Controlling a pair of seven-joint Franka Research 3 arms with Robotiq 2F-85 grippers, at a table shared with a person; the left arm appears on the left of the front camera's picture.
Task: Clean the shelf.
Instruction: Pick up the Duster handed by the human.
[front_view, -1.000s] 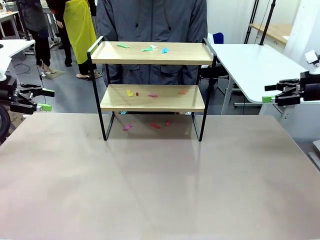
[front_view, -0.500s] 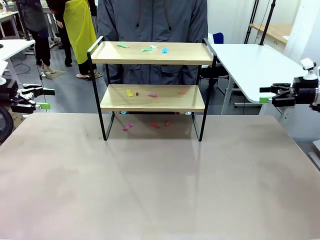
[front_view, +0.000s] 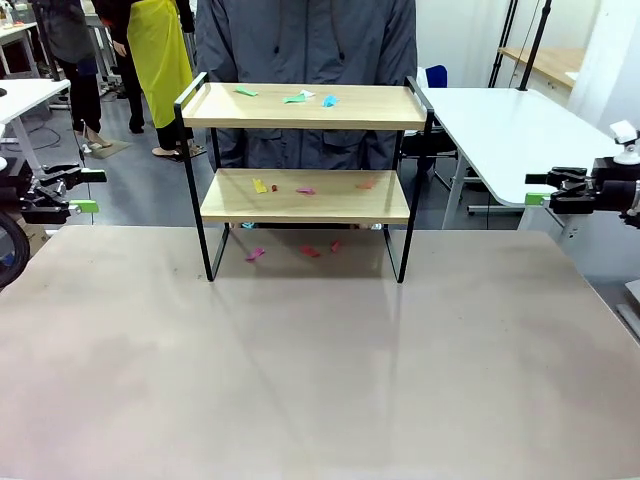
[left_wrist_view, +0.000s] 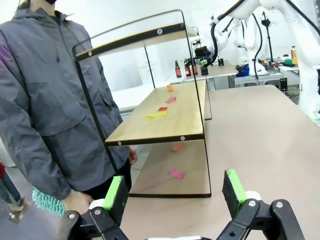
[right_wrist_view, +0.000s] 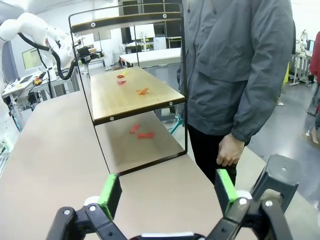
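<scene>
The shelf (front_view: 370, 108) stands at the far middle of the tabletop (front_view: 320, 370), directly before a person (front_view: 300, 40), presumably so both arms can reach it. Coloured scraps (front_view: 295, 98) litter both boards and the tabletop beneath. The left end effector (front_view: 90, 192) and right end effector (front_view: 535, 189) hang off either side, jaws spread wide, holding and touching nothing.

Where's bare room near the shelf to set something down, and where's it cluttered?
Free: the table from the legs of the shelf to the near edge, plus the strips either side of its frame. The top board's right half, from the blue scrap to the right rail, is bare. Crowded: the lower board and the tabletop under it, dotted with paper scraps.
</scene>
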